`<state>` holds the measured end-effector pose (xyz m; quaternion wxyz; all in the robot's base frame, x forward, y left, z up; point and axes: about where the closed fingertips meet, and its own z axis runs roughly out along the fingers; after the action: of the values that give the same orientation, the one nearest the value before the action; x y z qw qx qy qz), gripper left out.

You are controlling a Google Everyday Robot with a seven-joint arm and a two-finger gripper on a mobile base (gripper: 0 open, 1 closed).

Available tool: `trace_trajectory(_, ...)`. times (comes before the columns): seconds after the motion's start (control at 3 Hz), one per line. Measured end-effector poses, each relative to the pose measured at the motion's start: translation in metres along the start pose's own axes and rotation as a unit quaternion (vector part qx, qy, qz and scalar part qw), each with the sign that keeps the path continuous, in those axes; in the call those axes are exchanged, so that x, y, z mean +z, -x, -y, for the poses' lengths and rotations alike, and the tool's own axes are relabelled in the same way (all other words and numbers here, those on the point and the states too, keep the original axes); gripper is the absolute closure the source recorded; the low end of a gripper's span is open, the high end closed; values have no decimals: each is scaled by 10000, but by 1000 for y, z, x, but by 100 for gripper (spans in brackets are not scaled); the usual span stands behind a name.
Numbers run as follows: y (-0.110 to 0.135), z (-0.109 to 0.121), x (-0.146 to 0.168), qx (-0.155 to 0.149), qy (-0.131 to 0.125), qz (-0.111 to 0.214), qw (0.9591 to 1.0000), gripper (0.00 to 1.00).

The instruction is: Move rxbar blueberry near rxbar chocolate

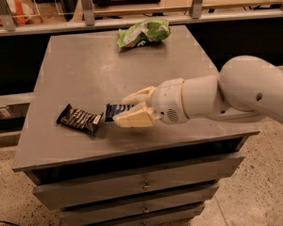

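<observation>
While the gripper (132,109) clamps the blue bar (115,111), that bar sits just beside the chocolate bar (80,119).

The blue bar pokes out toward the chocolate bar from between the two pale fingers (134,119), low over the front part of the grey cabinet top (75,69). Whether it touches the surface or its neighbour's white end I cannot tell. It looks light, thin and flat, with a slick, crinkly wrapper that probably slides easily and bends a little. A pinch across its narrow width near one end, as here, seems the sound hold, though squeezing hard could squash it. A green snack bag (144,32) lies well apart near the back edge.
</observation>
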<state>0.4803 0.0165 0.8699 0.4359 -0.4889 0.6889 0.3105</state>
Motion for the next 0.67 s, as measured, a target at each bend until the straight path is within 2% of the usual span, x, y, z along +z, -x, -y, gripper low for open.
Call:
trace_trajectory(0.33,-7,0,16,-176,-85,-19,9998,100)
trace_trajectory(0.67,-11,8,25,-219,-258,-5,9994,100)
